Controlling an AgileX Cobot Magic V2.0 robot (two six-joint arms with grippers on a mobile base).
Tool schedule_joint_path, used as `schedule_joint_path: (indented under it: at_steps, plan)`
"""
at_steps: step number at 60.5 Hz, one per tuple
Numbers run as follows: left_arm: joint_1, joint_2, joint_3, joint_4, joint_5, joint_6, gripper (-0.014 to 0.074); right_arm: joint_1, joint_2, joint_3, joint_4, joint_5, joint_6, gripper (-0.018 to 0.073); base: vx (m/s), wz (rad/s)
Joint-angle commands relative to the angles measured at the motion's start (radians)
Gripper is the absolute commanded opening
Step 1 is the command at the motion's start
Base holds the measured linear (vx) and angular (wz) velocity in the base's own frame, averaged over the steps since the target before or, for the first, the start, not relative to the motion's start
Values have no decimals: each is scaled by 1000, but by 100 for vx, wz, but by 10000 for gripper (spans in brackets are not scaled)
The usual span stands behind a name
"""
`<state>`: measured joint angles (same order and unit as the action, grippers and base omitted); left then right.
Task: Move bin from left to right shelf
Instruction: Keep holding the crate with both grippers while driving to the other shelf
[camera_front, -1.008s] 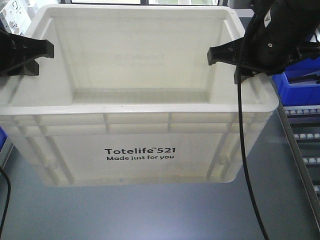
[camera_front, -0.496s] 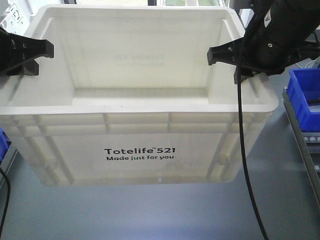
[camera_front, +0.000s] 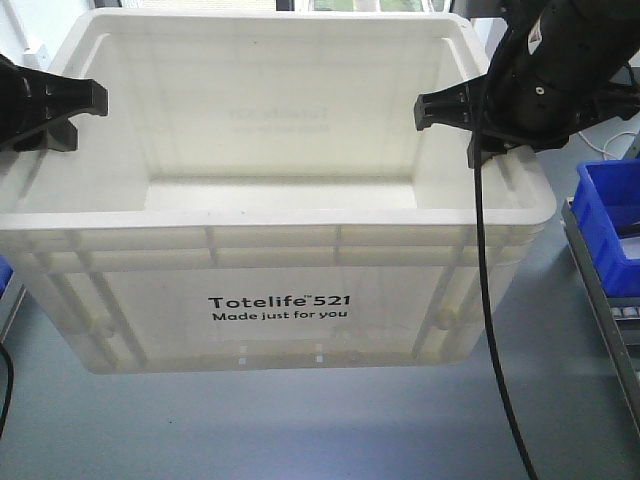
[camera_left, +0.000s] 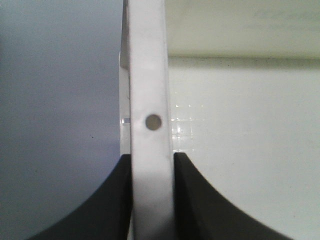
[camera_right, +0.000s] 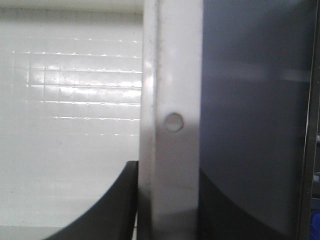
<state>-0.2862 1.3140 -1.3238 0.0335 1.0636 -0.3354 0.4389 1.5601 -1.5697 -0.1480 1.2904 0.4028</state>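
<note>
The left fingers (camera_left: 100, 205) clamp the left rim of the bin (camera_front: 280, 300), one black finger inside the wall and one outside. The right fingers (camera_right: 107, 210) pinch the right rim the same way. The white bin hangs level between both arms, above the grey floor (camera_front: 300, 440). A blue bin (camera_front: 612, 225) sits on the shelf (camera_front: 612, 340) to its right.
</note>
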Motion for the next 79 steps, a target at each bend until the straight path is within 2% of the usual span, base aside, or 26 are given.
schedule_joint_path:
  at_steps: [1,48,79]
  plan:
    - [-8,-44,-41,-25,-100,18,92,-2,-48,-39,-61,-42,5,-8,22,-28]
    - [-8,-44,-41,-25,-100,18,92,-2,-48,-39,-61,-42,5,-8,18,-28]
    - [-8,-44,-41,-25,-100,18,92,-2,-48,-39,-61,-42,5,-8,26,0]
